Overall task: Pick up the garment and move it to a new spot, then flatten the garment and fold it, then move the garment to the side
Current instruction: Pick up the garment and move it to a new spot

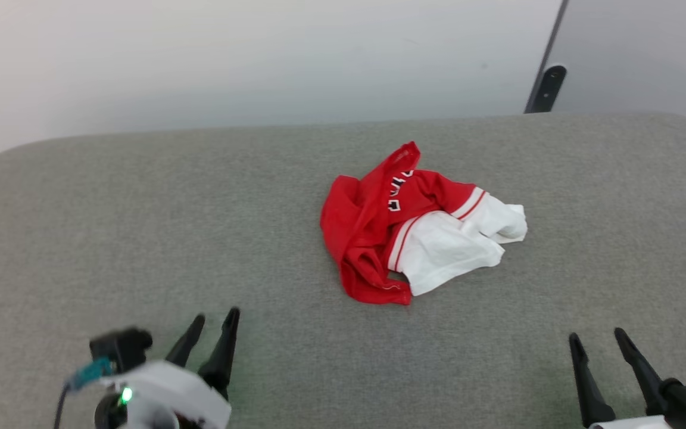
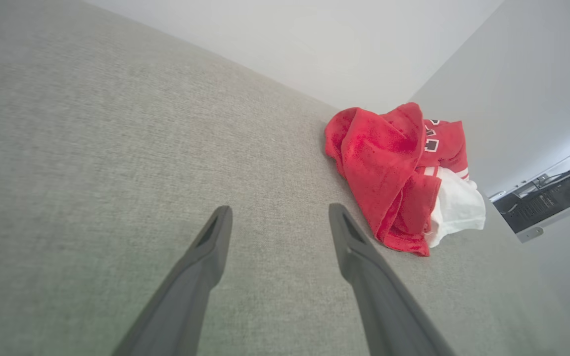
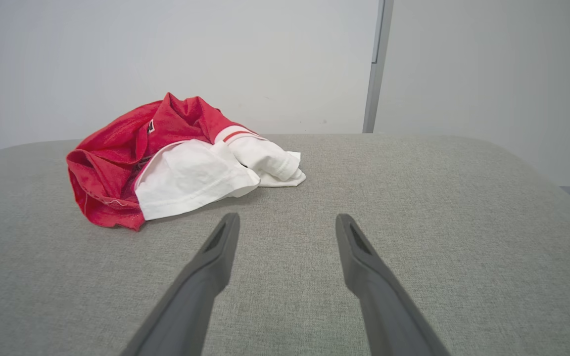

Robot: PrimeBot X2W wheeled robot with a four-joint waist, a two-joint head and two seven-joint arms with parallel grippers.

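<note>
A red and white garment is seen lying in a crumpled heap on the grey cloth worktop. In the head view it is found a little to the right of the middle and nearer the far edge. The red part is bunched up on the left side of the heap. The two white sleeves are spread out on its right side, each edged with red and white stripes. A few black letters with white edges can be seen on a red fold, but they cannot be read.

The left fingers are held apart over the near left part of the worktop, and nothing is gripped between them. A small green light is lit on the wrist behind them. The right fingers are also spread open at the near right, and nothing is held by them. Both pairs are pointed toward the garment and are kept well apart from it.

A pale wall is seen behind the worktop, with a dark post at the far right.
</note>
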